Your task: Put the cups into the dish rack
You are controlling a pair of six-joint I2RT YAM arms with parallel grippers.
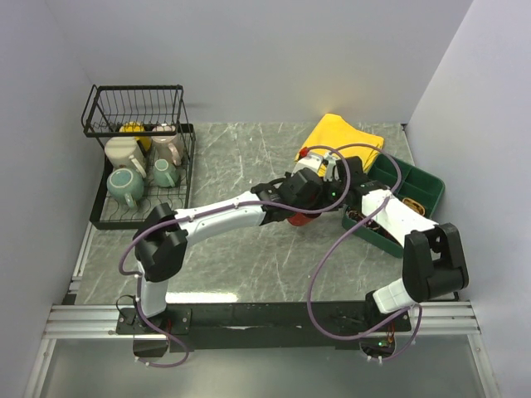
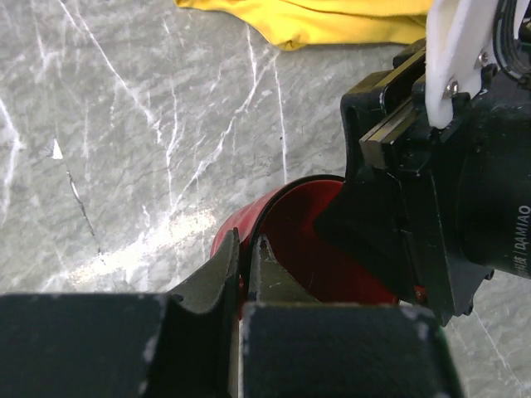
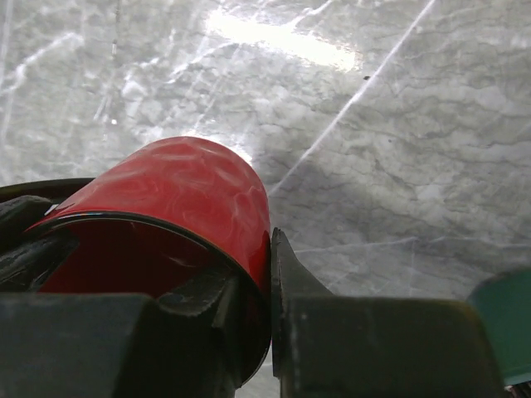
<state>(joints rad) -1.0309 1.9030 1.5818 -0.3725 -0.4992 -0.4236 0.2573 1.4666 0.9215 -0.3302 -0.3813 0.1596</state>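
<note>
Marble tabletop: left hand and right hand both pinch red mug rim.

Black wire dish rack sits at the far left of the tabletop, raised basket at its far end, flat tray nearer. Five mugs are in the tray: yellow mug under the basket, then pinkish-beige mug beside cream mug, then small teal mug beside grey-green mug. Red mug is well apart from the rack, mid-tabletop, glossy, its rim wall pinched by left hand and right hand on opposite sides.
</note>
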